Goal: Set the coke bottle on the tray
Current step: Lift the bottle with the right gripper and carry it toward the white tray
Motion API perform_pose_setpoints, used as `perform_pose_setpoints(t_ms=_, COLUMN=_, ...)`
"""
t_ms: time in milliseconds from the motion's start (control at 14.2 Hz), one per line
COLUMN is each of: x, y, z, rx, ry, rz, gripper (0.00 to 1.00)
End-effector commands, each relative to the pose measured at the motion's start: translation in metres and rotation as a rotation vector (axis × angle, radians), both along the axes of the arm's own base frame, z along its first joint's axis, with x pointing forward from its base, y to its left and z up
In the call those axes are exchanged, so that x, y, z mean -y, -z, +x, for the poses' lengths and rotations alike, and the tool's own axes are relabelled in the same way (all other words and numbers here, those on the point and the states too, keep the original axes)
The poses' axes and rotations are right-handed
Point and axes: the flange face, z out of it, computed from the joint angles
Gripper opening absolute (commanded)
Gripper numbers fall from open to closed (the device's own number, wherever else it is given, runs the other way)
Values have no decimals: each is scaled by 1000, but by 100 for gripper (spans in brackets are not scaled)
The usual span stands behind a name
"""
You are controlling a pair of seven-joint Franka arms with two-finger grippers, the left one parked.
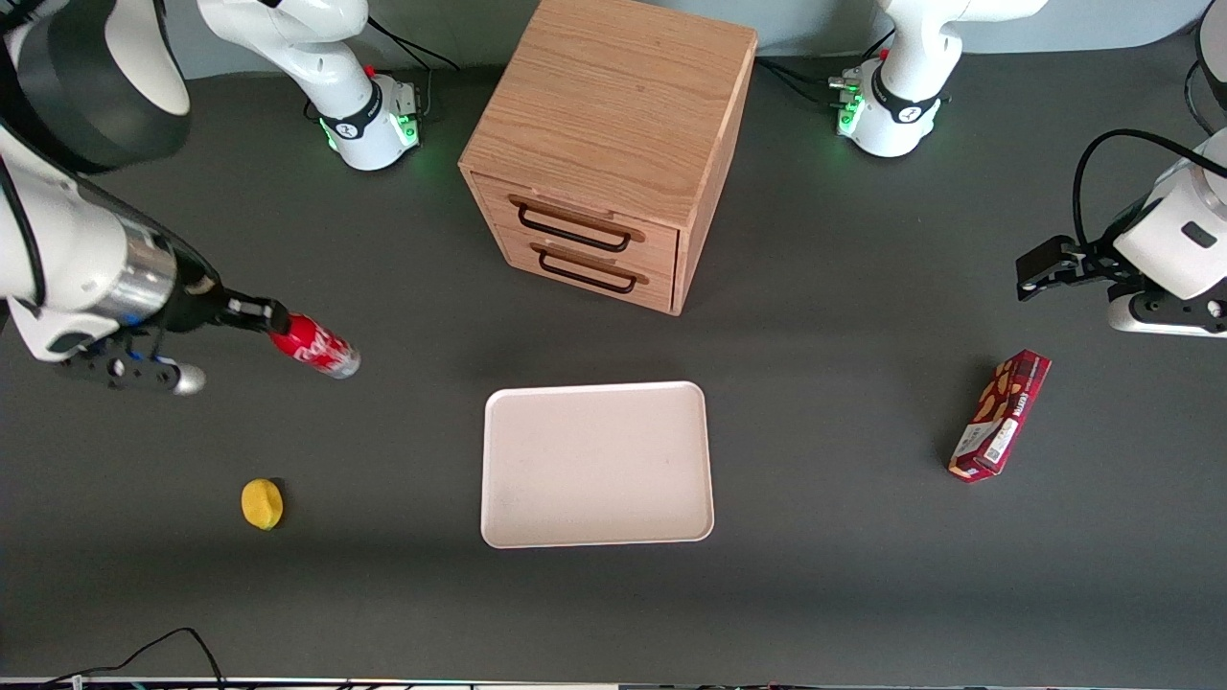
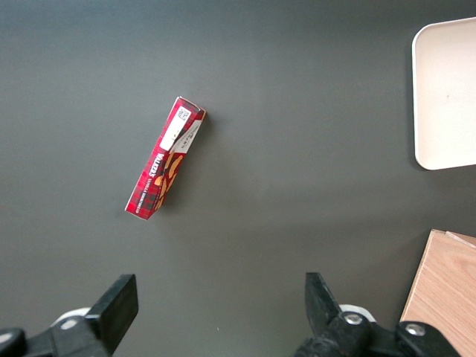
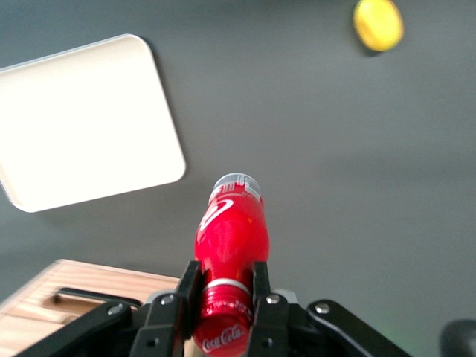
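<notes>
Hanging above the dark table toward the working arm's end, the coke bottle is held in the air by its neck, tilted so that its clear base points down and toward the tray. Its body is glossy red with white script curling across it; the right wrist view shows "Coca-Cola" in white on the red cap, and a grey band of small print near the base that is too fine to read. The gripper has its two black fingers closed tight on the neck just under the cap, one on each side.

The cream-white tray lies flat on the table, nearer the front camera than the bottle and well apart from it. A small yellow lemon-like object lies on the table, nearer the front camera than the bottle. A wooden two-drawer cabinet with dark handles stands farther from the front camera than the tray. Toward the parked arm's end lies a dark red snack box with a white label; its lettering cannot be made out.
</notes>
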Motion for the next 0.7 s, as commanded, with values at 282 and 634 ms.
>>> perform_pose_setpoints(t_ms=282, x=-112, y=109, z=91, rx=96, ry=355, rz=49, gripper=0)
perform_pose_setpoints(t_ms=634, x=-145, y=194, z=111, rx=185, ry=431, rz=4, gripper=0)
